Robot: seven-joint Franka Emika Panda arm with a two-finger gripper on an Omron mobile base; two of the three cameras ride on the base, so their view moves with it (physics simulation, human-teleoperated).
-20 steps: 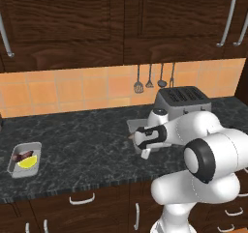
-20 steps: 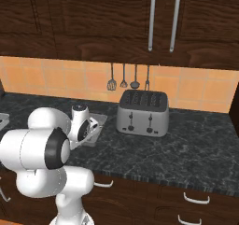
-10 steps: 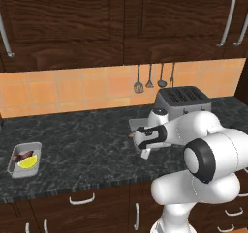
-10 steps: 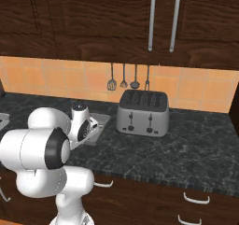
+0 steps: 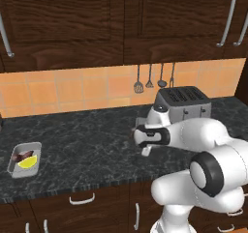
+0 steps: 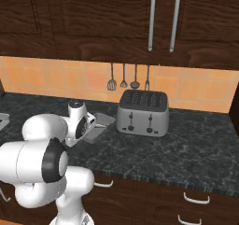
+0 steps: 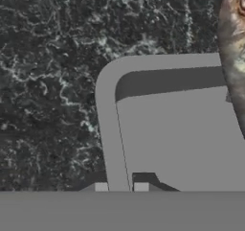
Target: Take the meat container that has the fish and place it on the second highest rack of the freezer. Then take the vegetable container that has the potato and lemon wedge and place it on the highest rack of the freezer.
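Closed on the left rim of a shallow grey rectangular tray (image 7: 177,129): the white arm's hand (image 7: 120,187), its two pale fingertips (image 7: 101,187) pinching the thin wall from either side in the hand view. Lying along that tray's right side, a slim silvery-brown fish (image 7: 233,52), partly cut off by the picture's edge. Seen from the right base camera, the same tray (image 6: 103,124) held slightly above the dark marbled stone desk (image 6: 186,144), just left of a silver four-slot toaster (image 6: 142,112) that stands near the back edge, with the hand low over the tray's near end. Far off toward the desk's left front corner in the left base view, well apart from the arm, a second small grey tray (image 5: 24,159) holding a bright yellow lemon wedge (image 5: 27,162) and, touching it, a dark reddish-brown potato (image 5: 24,155). On the orange tiled wall behind the toaster, four dark hanging utensils (image 5: 155,80) under dark wood cabinets (image 5: 121,19).
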